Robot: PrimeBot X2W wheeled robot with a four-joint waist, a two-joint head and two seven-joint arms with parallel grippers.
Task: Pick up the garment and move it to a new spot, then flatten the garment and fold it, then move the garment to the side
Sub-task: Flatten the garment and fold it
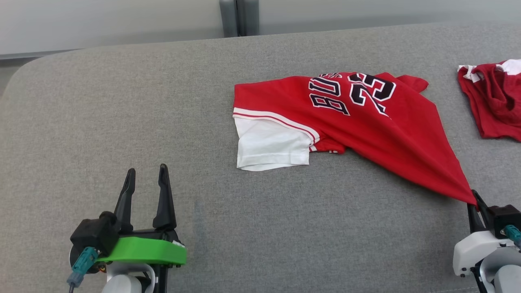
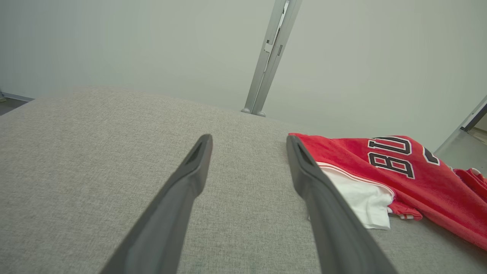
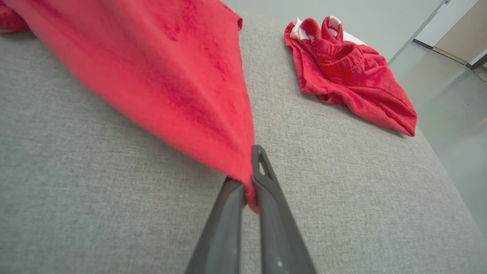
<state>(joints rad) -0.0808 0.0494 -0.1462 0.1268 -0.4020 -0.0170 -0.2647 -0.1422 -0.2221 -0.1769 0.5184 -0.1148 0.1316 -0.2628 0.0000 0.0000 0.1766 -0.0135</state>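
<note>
Right claw (image 3: 249, 179) pinching red jersey (image 1: 366, 122) corner; left claw (image 1: 146, 179) spread, empty.

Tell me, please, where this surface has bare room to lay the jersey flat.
The widest bare stretch of the surface runs from its left edge to the jersey, beyond the open left gripper. A strip also lies in front, between the grippers. The right is crowded: the right gripper pinches the jersey's corner, with another red garment just beyond.
</note>
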